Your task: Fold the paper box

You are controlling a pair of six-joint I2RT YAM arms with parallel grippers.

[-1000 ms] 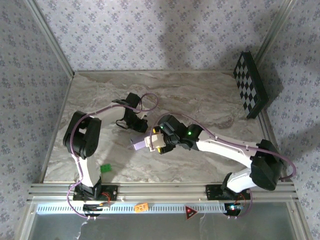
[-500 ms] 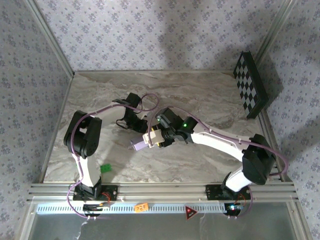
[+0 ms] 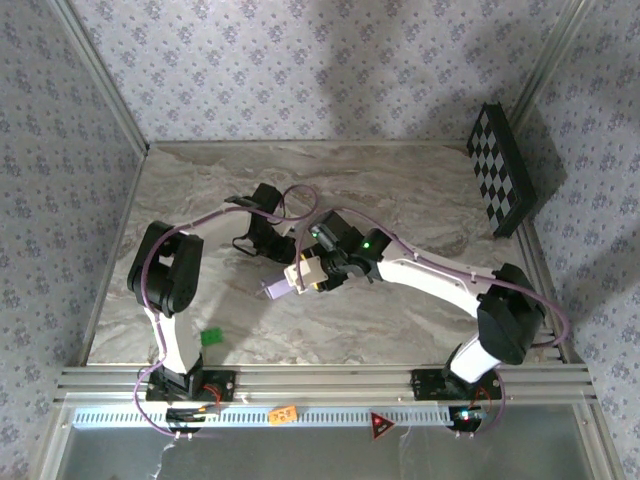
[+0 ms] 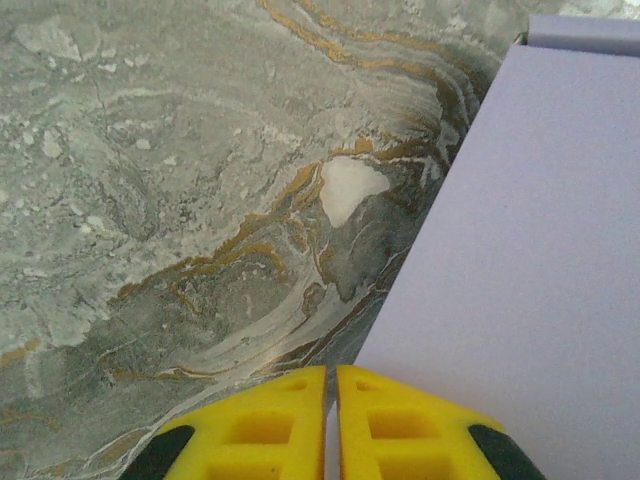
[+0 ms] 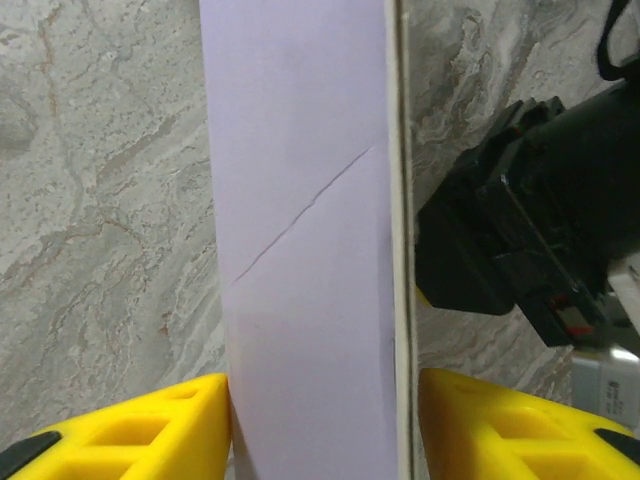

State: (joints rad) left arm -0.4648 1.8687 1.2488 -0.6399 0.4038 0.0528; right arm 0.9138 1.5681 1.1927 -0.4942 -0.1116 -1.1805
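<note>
A: From above, where was the pale lavender paper box (image 3: 277,289) of thin card?

B: Over the middle of the grey marbled table (image 3: 420,190); the right gripper (image 3: 296,279) clasped one end; the left gripper (image 3: 278,250) sat just behind it; a black-and-white checkerboard panel (image 3: 500,168) leaned well apart, far right.

A: And the left wrist camera?

B: The left gripper's (image 4: 330,425) yellow fingers (image 4: 250,430) were pressed almost together; whether they nipped any card could not be told; the paper box (image 4: 520,250) lay just beside them.

A: The right wrist?

B: The right gripper's (image 5: 325,420) yellow fingers (image 5: 150,430) stood half apart against both sides of the paper box (image 5: 300,250), holding it; the black left gripper (image 5: 510,230) was just beside its cream edge.
</note>
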